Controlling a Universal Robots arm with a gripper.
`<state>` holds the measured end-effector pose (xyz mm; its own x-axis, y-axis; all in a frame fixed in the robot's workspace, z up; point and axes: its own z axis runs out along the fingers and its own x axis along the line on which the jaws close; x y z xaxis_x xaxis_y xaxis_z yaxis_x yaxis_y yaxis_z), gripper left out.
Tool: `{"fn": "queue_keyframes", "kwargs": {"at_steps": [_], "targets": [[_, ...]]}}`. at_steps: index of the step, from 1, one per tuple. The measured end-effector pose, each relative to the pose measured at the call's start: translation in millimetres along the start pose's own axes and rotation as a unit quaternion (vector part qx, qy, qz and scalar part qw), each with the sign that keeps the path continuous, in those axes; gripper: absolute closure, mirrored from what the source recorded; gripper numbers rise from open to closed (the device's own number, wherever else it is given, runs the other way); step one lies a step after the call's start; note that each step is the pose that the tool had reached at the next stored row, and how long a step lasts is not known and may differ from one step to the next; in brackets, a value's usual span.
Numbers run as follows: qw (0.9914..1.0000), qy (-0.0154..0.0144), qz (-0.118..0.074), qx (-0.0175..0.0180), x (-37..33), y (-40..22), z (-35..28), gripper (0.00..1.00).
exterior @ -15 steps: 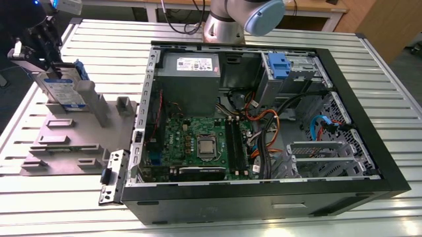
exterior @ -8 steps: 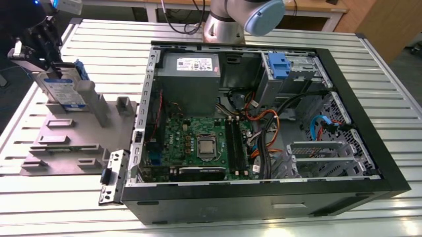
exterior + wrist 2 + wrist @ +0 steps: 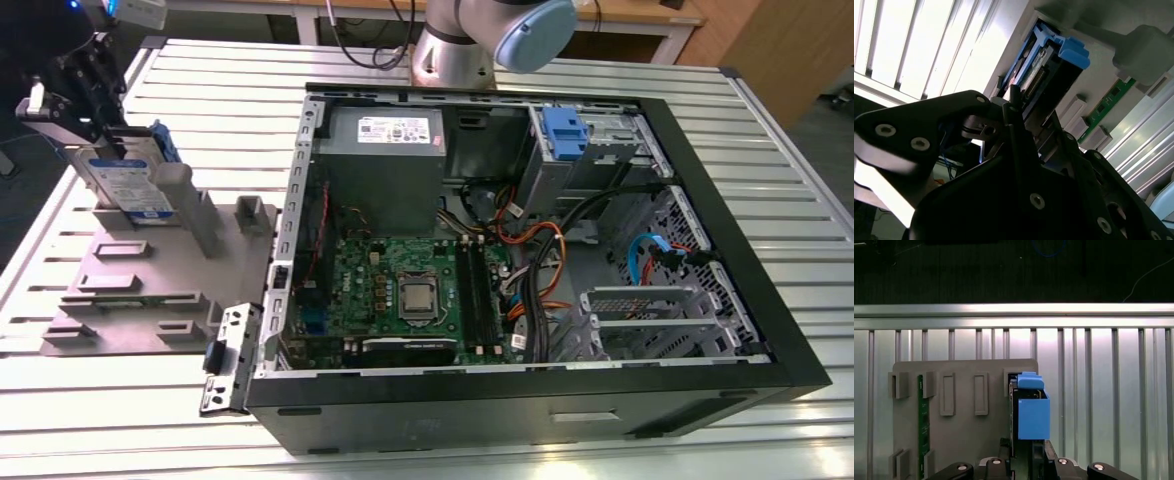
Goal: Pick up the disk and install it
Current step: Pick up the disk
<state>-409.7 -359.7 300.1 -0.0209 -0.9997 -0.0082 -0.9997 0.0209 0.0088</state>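
The disk (image 3: pixel 131 185) is a silver drive with a white-and-blue label and blue side rails. It stands on edge, leaning, in a slot of the grey holder plate (image 3: pixel 134 285) at the exterior view's left. My black gripper (image 3: pixel 91 145) is at the disk's upper end. In both wrist views the fingers lie close against either side of the disk (image 3: pixel 1033 415) (image 3: pixel 1040 75), and my gripper (image 3: pixel 1026 455) (image 3: pixel 1021 117) looks shut on it. The disk's lower end is still at the holder plate (image 3: pixel 964 440).
An open computer case (image 3: pixel 787 330) lies in the middle of the slatted metal table (image 3: pixel 787 130), with motherboard, cables and a grey power supply (image 3: pixel 380 150). A blue bracket (image 3: pixel 561 130) sits in its drive bay. A green memory stick (image 3: pixel 923 430) rests in the holder plate.
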Motion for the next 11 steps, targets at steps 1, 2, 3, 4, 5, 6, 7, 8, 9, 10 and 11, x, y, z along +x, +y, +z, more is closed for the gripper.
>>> {"fn": "queue_keyframes", "kwargs": {"at_steps": [1, 2, 3, 4, 5, 6, 7, 8, 9, 10, 11], "targets": [[1.00000, 0.0000, 0.000, 0.0000, 0.0, 0.0, 0.0, 0.65], [1.00000, 0.0000, 0.000, 0.0000, -0.1, 0.0, 0.0, 0.65], [1.00000, 0.0000, 0.000, 0.0000, -0.1, 0.0, -0.1, 0.65], [1.00000, 0.0000, 0.000, -0.0001, -0.2, 0.0, -0.6, 0.65], [1.00000, 0.0000, 0.000, 0.0001, -0.2, 0.0, -1.7, 0.65], [1.00000, 0.0000, 0.000, 0.0001, -0.2, 0.0, -3.6, 0.65], [1.00000, 0.0001, 0.000, 0.0000, -0.2, 0.1, -6.2, 0.65], [1.00000, 0.0000, 0.000, 0.0000, -0.2, 0.1, -8.7, 0.65], [1.00000, 0.0000, 0.000, 0.0000, -0.2, 0.1, -10.9, 0.65], [1.00000, 0.0000, 0.000, 0.0000, -0.3, 0.1, -13.0, 0.65], [1.00000, 0.0001, 0.000, -0.0001, -0.3, 0.2, -15.0, 0.65]]}}
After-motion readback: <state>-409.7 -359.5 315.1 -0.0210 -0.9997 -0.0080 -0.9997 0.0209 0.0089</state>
